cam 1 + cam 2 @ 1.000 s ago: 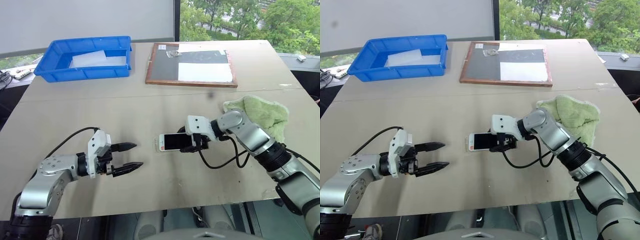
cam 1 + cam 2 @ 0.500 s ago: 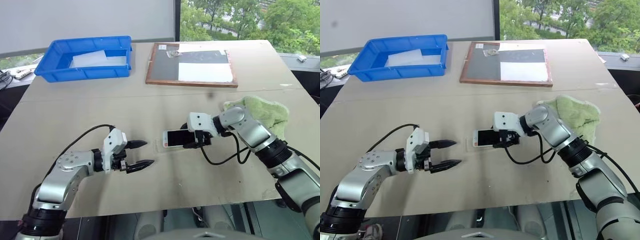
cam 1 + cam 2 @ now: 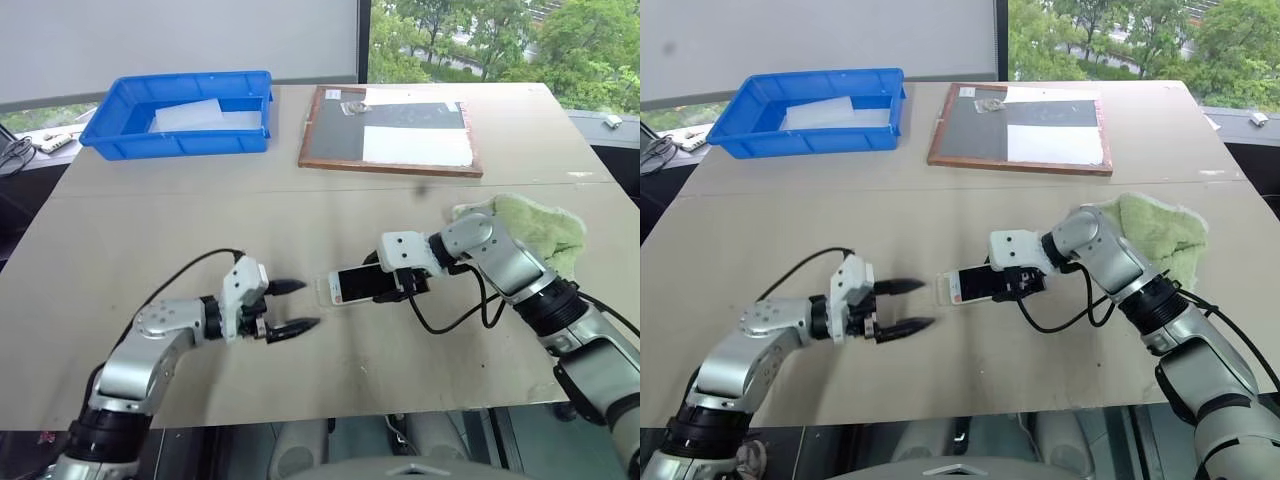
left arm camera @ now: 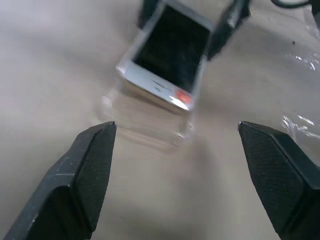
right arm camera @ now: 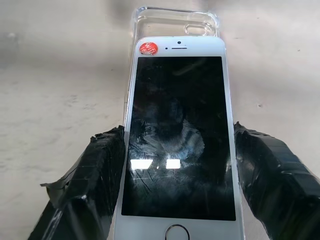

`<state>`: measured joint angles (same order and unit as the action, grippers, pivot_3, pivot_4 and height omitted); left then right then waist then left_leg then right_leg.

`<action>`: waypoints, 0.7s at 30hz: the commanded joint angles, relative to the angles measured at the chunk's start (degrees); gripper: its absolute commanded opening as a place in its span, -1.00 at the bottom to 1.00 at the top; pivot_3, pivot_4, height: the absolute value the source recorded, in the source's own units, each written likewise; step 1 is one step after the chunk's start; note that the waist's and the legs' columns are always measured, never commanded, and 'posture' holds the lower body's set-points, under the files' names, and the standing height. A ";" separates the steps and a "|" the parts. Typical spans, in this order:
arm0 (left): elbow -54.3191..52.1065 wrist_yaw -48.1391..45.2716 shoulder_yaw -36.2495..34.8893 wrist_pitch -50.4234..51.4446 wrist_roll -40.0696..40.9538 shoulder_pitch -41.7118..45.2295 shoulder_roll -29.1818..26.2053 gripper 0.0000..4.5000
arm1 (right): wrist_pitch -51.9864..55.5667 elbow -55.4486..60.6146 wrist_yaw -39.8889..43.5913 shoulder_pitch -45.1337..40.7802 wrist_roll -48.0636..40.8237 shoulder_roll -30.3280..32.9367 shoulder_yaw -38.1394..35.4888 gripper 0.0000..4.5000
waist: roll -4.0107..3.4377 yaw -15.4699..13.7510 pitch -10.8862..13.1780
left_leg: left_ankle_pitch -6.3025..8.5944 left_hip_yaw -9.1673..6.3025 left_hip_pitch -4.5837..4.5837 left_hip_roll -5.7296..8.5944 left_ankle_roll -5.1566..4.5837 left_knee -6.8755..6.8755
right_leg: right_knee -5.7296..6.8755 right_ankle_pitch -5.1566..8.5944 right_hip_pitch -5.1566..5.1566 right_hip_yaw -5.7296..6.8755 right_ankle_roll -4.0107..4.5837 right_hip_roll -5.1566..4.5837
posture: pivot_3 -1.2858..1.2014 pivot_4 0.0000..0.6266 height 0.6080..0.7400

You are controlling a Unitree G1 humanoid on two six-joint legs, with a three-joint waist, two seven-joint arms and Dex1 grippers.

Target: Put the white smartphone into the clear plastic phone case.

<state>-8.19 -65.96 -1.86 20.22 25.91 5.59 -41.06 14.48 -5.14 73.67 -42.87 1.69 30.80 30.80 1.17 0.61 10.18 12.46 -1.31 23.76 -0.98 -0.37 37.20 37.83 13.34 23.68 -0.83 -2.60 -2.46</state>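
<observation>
While right tool (image 5: pixel 177 150) pinches white smartphone (image 5: pixel 179 135), red sticker unreadable; left tool (image 4: pixel 187 165) spread.

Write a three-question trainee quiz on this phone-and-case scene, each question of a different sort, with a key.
1. True or false: the right gripper holds the white smartphone with the black glass screen by its long sides.
2. Which end of the clear plastic phone case shows past the phone in the right wrist view? A) the camera-cutout end B) no end at all C) a long side only
3. Fill in: the left gripper has its jaws ____ and holds nothing.

Key:
1. True.
2. A.
3. Open; it is moving just over the tan table, a little short of the case.
</observation>
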 commanded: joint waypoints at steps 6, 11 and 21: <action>6.73 -7.78 2.26 -5.90 -2.46 3.27 -2.68 0.79 | 1.82 1.62 2.34 1.43 0.64 2.58 -0.13 0.30 | -0.01 0.03 0.00 | 0.00 0.04 0.01 0.03 0.00 -0.04 | -0.04 -0.03 0.01 -0.05 -0.05 -0.01 | 0.03 -0.52 1.00; 9.03 -3.83 5.21 -9.00 -7.30 6.14 0.65 0.79 | 2.70 2.75 2.65 2.39 0.46 4.37 -0.70 0.30 | 0.00 -0.33 0.00 | 0.00 0.00 0.03 0.07 0.00 0.02 | -0.01 -0.02 -0.02 -0.01 -0.04 -0.07 | 0.03 -0.52 1.00; 16.17 -3.02 9.03 -16.14 -12.23 11.96 4.72 0.79 | 4.12 4.84 2.80 3.54 -0.34 4.91 -1.21 0.30 | 0.00 -0.86 -0.02 | -0.01 -0.05 0.03 0.35 -0.01 0.05 | 0.00 -0.12 -0.07 0.03 -0.22 -0.24 | 0.03 -0.52 1.00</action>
<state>6.74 -69.16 6.79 5.27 14.63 16.28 -36.82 18.16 -0.90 75.15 -39.89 0.92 36.18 28.10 1.17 -0.26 10.16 12.46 -1.38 23.77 -0.62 -0.38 37.26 37.83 13.23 23.59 -0.80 -2.82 -2.70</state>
